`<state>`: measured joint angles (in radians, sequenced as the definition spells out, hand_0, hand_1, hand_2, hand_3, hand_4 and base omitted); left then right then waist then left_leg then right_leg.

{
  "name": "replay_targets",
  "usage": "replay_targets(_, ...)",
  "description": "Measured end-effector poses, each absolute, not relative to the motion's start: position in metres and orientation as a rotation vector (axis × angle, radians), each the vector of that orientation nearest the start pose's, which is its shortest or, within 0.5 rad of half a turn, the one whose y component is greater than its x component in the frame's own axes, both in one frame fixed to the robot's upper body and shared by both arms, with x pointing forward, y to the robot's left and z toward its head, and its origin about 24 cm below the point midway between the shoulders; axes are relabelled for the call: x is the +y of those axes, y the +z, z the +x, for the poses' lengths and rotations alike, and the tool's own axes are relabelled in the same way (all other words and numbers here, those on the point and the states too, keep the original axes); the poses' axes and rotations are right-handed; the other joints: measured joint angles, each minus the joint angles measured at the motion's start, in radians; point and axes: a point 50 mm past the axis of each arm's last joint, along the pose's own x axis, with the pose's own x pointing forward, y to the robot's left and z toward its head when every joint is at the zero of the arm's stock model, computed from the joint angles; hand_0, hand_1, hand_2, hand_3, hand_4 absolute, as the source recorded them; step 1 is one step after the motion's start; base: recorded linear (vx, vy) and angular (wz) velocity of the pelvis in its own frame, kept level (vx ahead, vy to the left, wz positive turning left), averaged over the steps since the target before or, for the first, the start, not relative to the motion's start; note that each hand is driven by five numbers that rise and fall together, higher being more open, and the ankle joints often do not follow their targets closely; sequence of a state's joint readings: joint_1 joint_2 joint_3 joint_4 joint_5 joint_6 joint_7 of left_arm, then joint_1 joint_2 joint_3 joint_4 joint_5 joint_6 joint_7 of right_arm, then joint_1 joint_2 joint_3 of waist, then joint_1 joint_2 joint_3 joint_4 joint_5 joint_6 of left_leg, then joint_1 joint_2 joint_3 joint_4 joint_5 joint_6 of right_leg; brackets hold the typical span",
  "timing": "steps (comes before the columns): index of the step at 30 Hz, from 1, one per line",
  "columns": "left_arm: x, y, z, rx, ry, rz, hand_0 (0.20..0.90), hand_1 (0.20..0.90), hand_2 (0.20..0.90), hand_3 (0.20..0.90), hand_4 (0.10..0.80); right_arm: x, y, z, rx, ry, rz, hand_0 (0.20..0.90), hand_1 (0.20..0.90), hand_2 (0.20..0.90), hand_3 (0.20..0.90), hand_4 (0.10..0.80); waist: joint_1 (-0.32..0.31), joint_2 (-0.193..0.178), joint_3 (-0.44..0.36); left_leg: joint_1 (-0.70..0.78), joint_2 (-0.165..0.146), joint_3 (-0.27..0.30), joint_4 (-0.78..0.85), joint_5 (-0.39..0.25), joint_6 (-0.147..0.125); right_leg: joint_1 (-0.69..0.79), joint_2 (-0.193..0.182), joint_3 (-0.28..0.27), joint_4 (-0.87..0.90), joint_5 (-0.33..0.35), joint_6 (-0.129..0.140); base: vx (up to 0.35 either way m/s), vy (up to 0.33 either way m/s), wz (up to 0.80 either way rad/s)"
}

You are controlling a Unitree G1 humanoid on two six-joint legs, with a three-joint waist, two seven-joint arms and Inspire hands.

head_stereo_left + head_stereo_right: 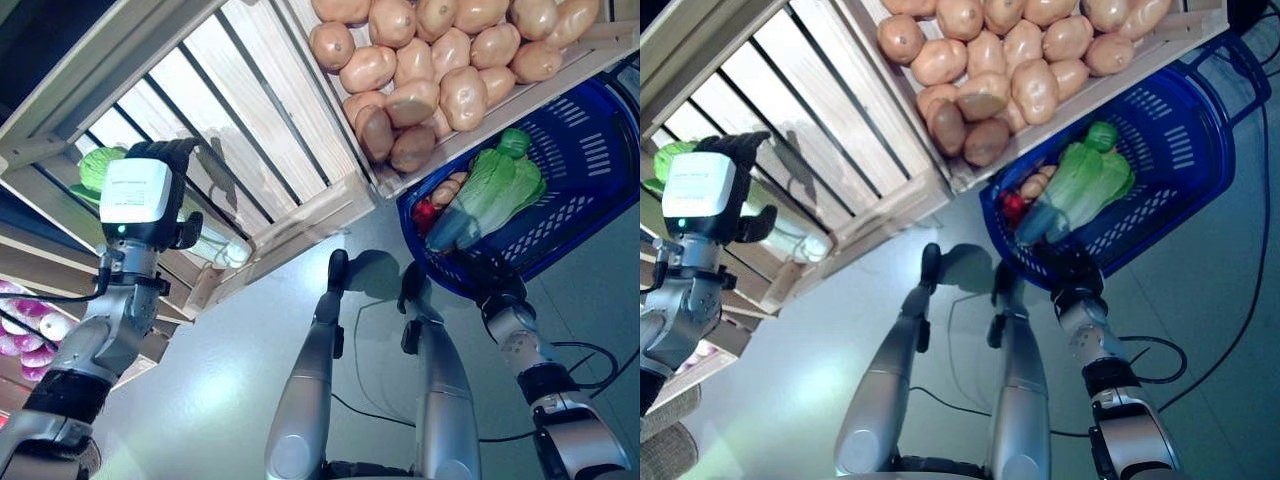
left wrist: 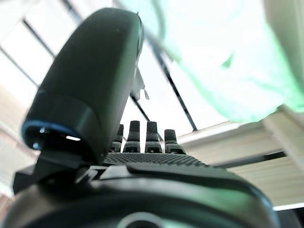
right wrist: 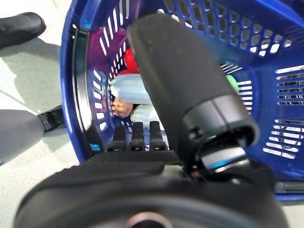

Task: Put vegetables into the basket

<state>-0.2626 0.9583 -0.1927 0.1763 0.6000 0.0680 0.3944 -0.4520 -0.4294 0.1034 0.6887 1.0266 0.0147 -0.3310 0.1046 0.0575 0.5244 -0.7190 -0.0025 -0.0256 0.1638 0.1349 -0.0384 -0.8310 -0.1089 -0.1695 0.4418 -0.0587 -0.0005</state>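
Left hand (image 1: 160,160) raised at the wooden crate (image 1: 250,130), back of the hand to the head camera; in its own wrist view the fingers (image 2: 142,137) stand straight in a row, relaxed, holding nothing. A green cabbage (image 1: 100,168) lies under it, its leafy end showing on the outer side and its white end on the inner side, partly hidden by the hand; in the wrist view pale green leaf shows at the upper right, so the head sits very near, though contact cannot be confirmed. Right hand (image 1: 490,275) is low at the near rim of the blue basket (image 1: 590,150); its wrist view shows fingers straight and open, holding nothing. Inside lie a leafy green vegetable (image 1: 495,185), long axis running diagonally across the basket, and a red item (image 1: 424,212) at the near end. A bin of potatoes (image 1: 430,60) sits above the basket. Judgement: the cabbage is the left hand's to take, being far nearer; the hand needs to go down and close round it, then carry it across to the basket, well apart on the right.
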Motion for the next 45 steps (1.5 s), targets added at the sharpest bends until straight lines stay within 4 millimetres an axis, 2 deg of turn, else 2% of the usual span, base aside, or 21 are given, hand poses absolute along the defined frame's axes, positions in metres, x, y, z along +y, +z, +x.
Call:
replay_targets(5, 0.278, 0.148, 0.289, -0.191, 0.161, 1.556, 0.900, 0.900, 0.900, 0.900, 0.800, -0.257, 0.026, 0.320, 0.309, -0.470, 0.508, 0.900, 0.900, 0.900, 0.900, 0.800, 0.025, 0.020, 0.000, -0.004, 0.000, -0.002, -0.001, 0.000, 0.000, -0.002, -0.002, -0.007, 0.003, -0.006, -0.001, 0.004, 0.022, 0.05)
replay_targets(11, 0.256, 0.142, 0.292, -0.121, -0.027, 1.628, 0.900, 0.900, 0.900, 0.900, 0.800, -0.264, 0.027, 0.320, 0.314, -0.484, 0.489, 0.900, 0.900, 0.900, 0.900, 0.800, 0.030, 0.038, 0.000, -0.011, -0.008, -0.015, 0.000, 0.002, -0.002, -0.006, -0.011, -0.018, 0.014, -0.013, 0.001, -0.003, 0.019, 0.07)
replay_targets(15, 0.251, 0.152, 0.300, -0.095, -0.060, 1.681, 0.900, 0.900, 0.900, 0.900, 0.800, -0.269, 0.031, 0.324, 0.314, -0.497, 0.480, 0.900, 0.900, 0.900, 0.900, 0.800, 0.028, 0.044, 0.000, -0.023, -0.014, -0.026, 0.001, 0.004, -0.005, -0.021, -0.020, -0.026, 0.032, -0.022, -0.001, 0.002, 0.020, 0.10)
replay_targets(21, 0.249, 0.167, 0.307, -0.120, 0.009, 1.770, 0.900, 0.900, 0.900, 0.900, 0.800, -0.272, 0.034, 0.326, 0.307, -0.499, 0.475, 0.900, 0.900, 0.900, 0.900, 0.800, 0.023, 0.044, 0.000, -0.029, -0.014, -0.026, 0.001, 0.004, -0.005, -0.027, -0.021, -0.026, 0.033, -0.024, 0.000, 0.000, 0.004, 0.01)
replay_targets(27, 0.259, 0.169, 0.308, -0.137, 0.124, 1.889, 0.900, 0.900, 0.900, 0.900, 0.800, -0.273, 0.035, 0.325, 0.302, -0.498, 0.472, 0.900, 0.900, 0.900, 0.900, 0.800, 0.020, 0.044, 0.000, -0.035, -0.014, -0.025, 0.001, 0.004, -0.005, -0.034, -0.021, -0.026, 0.033, -0.025, 0.000, 0.000, 0.000, 0.00)
replay_targets(34, 0.280, 0.158, 0.303, -0.309, 0.286, 1.943, 0.900, 0.900, 0.900, 0.900, 0.800, -0.274, 0.039, 0.325, 0.285, -0.489, 0.466, 0.900, 0.900, 0.900, 0.900, 0.800, 0.019, 0.044, 0.000, -0.048, -0.015, -0.025, 0.003, 0.004, -0.005, -0.048, -0.022, -0.025, 0.035, -0.025, 0.000, -0.019, 0.023, 0.00)
replay_targets(37, 0.281, 0.155, 0.302, -0.365, 0.280, 1.940, 0.900, 0.900, 0.900, 0.900, 0.800, -0.274, 0.040, 0.324, 0.282, -0.484, 0.464, 0.900, 0.900, 0.900, 0.900, 0.800, 0.017, 0.044, 0.000, -0.053, -0.015, -0.025, 0.006, 0.004, -0.005, -0.051, -0.022, -0.025, 0.036, -0.025, 0.000, -0.025, 0.056, 0.01)
replay_targets(45, 0.290, 0.137, 0.295, -0.340, 0.256, 1.941, 0.900, 0.900, 0.900, 0.900, 0.800, -0.275, 0.050, 0.326, 0.255, -0.460, 0.453, 0.900, 0.900, 0.900, 0.900, 0.800, -0.003, 0.044, 0.000, -0.061, -0.015, -0.020, 0.002, 0.004, -0.005, -0.063, -0.020, -0.018, 0.033, -0.024, 0.000, -0.020, 0.029, -0.02)
